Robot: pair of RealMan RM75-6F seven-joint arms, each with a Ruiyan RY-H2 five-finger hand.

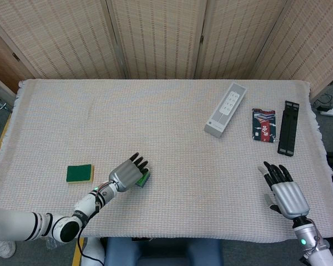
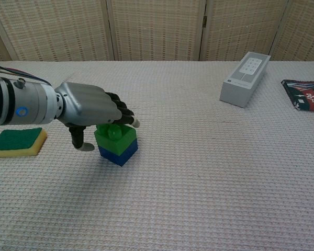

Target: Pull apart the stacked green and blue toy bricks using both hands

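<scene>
A green brick (image 2: 115,137) sits stacked on a blue brick (image 2: 118,153) on the woven cloth, left of centre. In the head view only a green edge of the stack (image 1: 145,178) shows past my left hand (image 1: 127,172). That left hand (image 2: 89,106) hovers over the stack. Its fingers reach across the green brick's studs, and the thumb hangs down to the left, a little apart from the stack. Nothing is gripped. My right hand (image 1: 285,191) stays palm down with fingers spread near the front right edge, far from the bricks. The chest view does not show it.
A green and yellow sponge (image 2: 18,141) lies left of the stack. A white remote box (image 2: 245,78), a dark printed pack (image 2: 305,94) and a black strip (image 1: 288,127) lie at the back right. Folding screens stand behind the table.
</scene>
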